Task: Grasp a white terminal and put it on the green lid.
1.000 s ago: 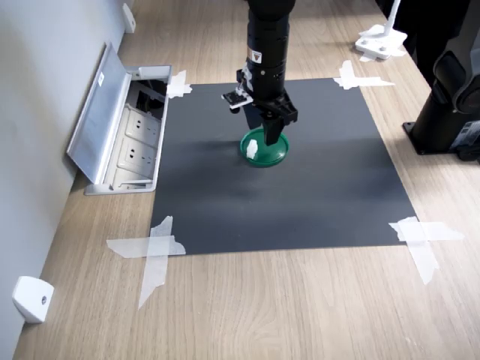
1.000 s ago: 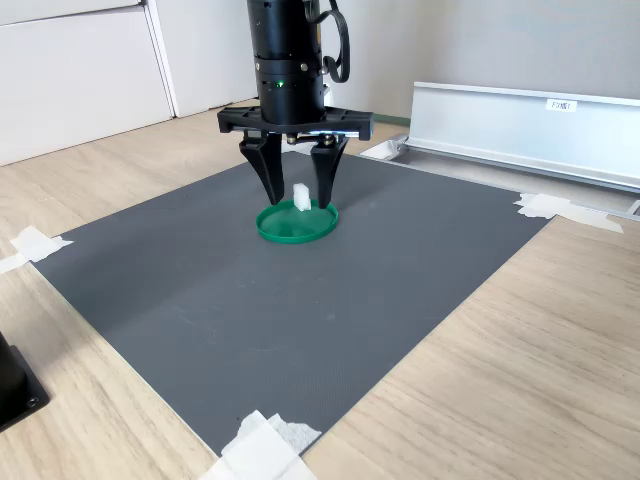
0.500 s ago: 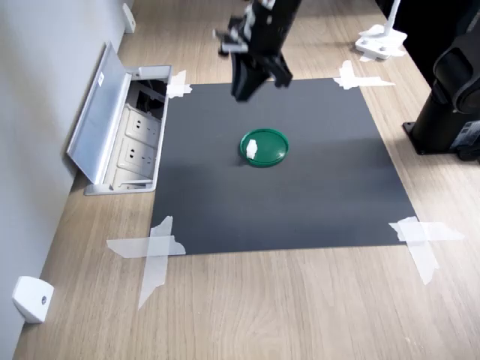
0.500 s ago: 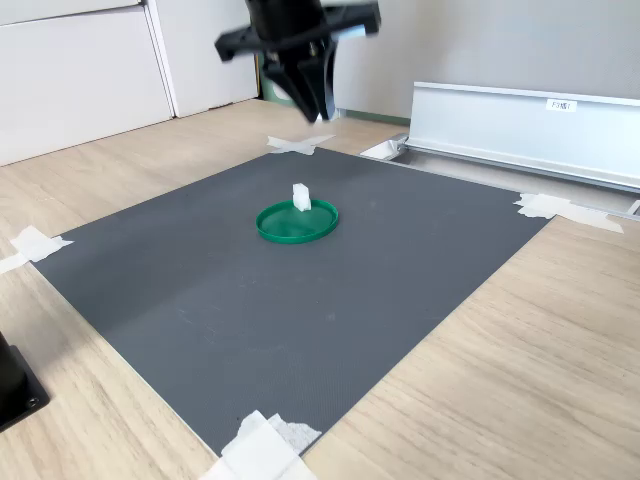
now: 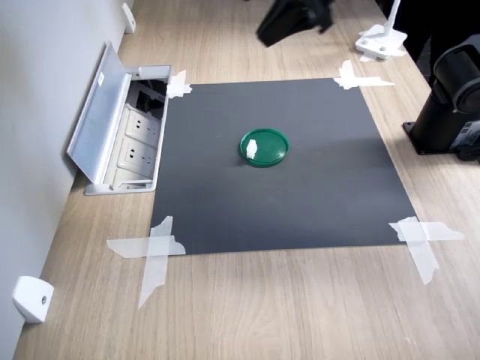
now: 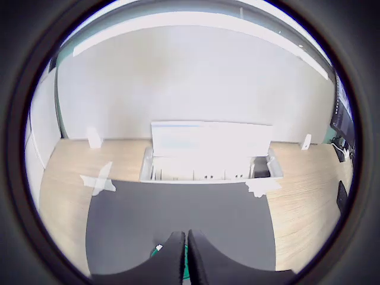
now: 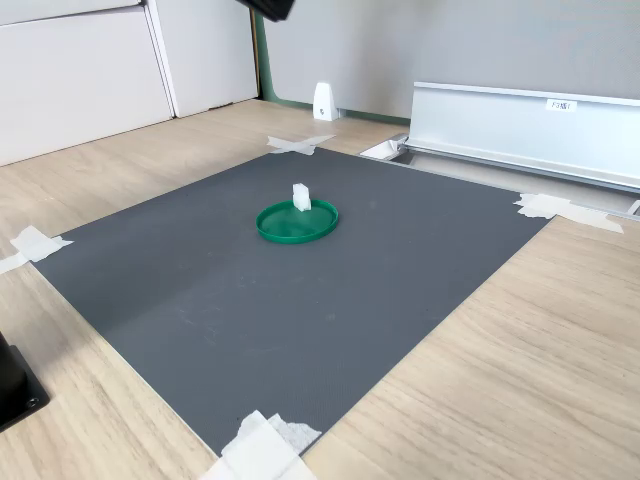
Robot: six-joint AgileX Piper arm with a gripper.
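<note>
One white terminal [image 5: 252, 147] stands upright inside the green lid [image 5: 270, 149], near the lid's left rim in the first exterior view; in the second exterior view it [image 7: 300, 197] sits toward the far rim of the lid [image 7: 296, 222]. The lid lies near the centre of the dark mat [image 5: 315, 187], which is taped at its corners to the wooden desk [image 5: 300, 315]. My claw [image 6: 183, 256] is raised well clear of the lid: it shows as a dark blur at the upper middle of the first exterior view [image 5: 294, 18]. In the wrist view my fingers [image 6: 173, 255] are drawn nearly together with only a thin slit between them, holding nothing. An open socket box [image 5: 124, 127] sits at the mat's left edge in the first exterior view.
</note>
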